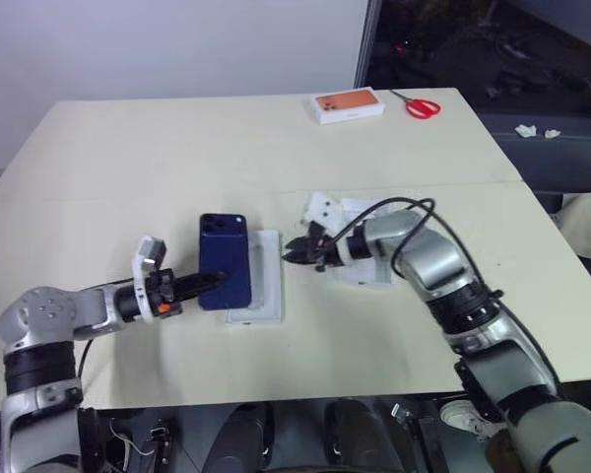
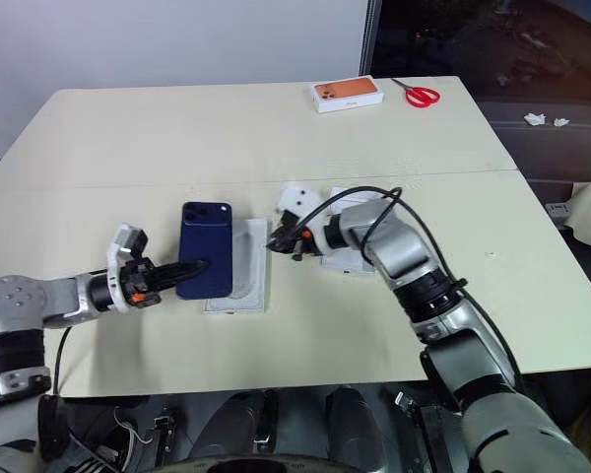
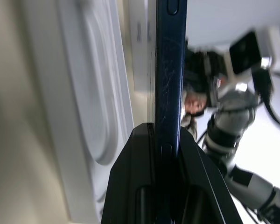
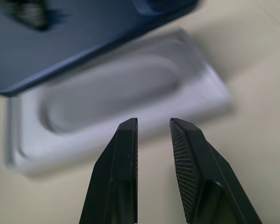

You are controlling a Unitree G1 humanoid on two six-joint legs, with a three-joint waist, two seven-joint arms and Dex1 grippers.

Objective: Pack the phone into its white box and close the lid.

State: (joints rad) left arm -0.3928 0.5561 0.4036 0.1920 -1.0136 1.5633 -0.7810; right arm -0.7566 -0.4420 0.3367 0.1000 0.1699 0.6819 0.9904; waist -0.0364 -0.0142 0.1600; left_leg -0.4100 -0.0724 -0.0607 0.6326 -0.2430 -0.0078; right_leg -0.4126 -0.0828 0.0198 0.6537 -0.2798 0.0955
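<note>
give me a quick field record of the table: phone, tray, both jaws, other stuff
phone: dark blue phone, camera end pointing away from the robot, held partly over the tray
tray: white insert tray flat on the table, recess empty
left gripper: left gripper, jaws shut on the phone's left long edge
right gripper: right gripper, beside the tray, jaws narrowly apart, holding nothing
far edge: white box with an orange phone picture, red scissors

Head stereo pair looks down over the tabletop [image 1: 394,325]; both wrist cams sit close, sharing the phone [image 3: 170,70] and white insert [image 4: 130,93].
</note>
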